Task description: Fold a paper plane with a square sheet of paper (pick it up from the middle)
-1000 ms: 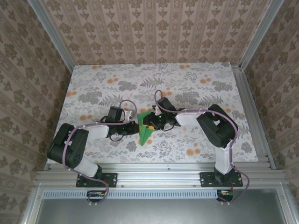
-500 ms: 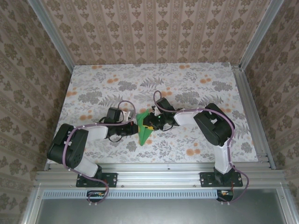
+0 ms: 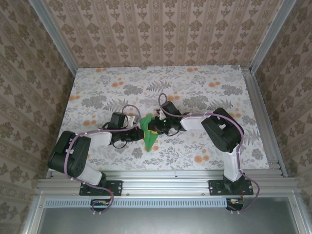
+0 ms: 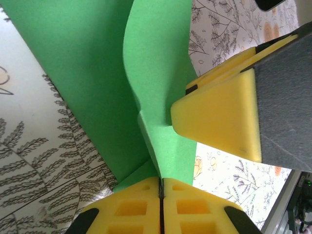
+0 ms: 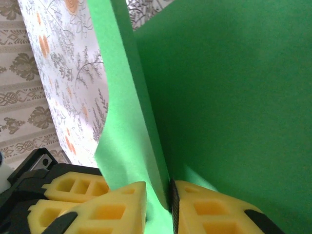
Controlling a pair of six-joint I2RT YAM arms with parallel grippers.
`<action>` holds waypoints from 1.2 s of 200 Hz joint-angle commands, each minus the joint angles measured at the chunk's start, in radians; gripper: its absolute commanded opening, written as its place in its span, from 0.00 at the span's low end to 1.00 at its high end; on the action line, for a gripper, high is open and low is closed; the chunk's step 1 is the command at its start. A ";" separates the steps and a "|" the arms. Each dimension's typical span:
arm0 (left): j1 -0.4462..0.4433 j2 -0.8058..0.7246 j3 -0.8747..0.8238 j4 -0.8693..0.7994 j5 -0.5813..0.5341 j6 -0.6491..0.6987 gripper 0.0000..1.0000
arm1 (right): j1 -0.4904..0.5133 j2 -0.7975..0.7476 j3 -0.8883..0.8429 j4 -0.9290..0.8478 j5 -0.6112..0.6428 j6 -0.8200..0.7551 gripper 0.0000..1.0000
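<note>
Pinching, left gripper (image 4: 161,195): clenched on the crease of the paper plane (image 4: 97,63), steadying it.
Right gripper (image 5: 170,207): part open around the raised flap opposite, likely sharpening that fold.
Plane position: between both grippers' fingertips.

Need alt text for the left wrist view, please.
The left gripper pinches a folded green paper between its shut yellow fingertips at bottom centre. The right gripper juts in from the right, its yellow tips against the raised flap, above the floral table.
</note>
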 commanded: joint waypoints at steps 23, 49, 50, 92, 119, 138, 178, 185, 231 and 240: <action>0.006 -0.018 -0.001 -0.033 -0.004 0.018 0.08 | 0.017 0.029 0.038 -0.009 -0.010 -0.035 0.24; 0.011 -0.019 -0.005 -0.031 -0.002 0.019 0.08 | 0.019 0.030 0.054 -0.059 0.006 -0.072 0.26; 0.011 -0.018 -0.005 -0.032 -0.002 0.019 0.08 | 0.019 0.030 0.055 -0.061 0.006 -0.073 0.26; 0.014 -0.019 -0.007 -0.033 -0.002 0.020 0.10 | 0.028 0.052 0.087 -0.098 0.011 -0.100 0.28; 0.018 -0.018 -0.010 -0.038 -0.001 0.024 0.10 | 0.032 0.063 0.098 -0.128 0.028 -0.115 0.28; 0.021 -0.019 -0.010 -0.042 -0.002 0.026 0.10 | 0.034 0.064 0.113 -0.167 0.046 -0.143 0.27; 0.023 -0.024 -0.007 -0.044 -0.004 0.024 0.13 | 0.034 0.047 0.112 -0.159 0.042 -0.141 0.18; 0.023 -0.028 -0.006 -0.049 -0.004 0.024 0.14 | 0.034 0.038 0.110 -0.155 0.043 -0.139 0.16; 0.024 -0.088 0.009 -0.105 -0.035 0.021 0.29 | 0.034 -0.008 0.101 -0.162 0.053 -0.139 0.03; 0.023 -0.113 0.016 -0.128 -0.043 0.019 0.31 | 0.031 -0.024 0.095 -0.168 0.057 -0.141 0.03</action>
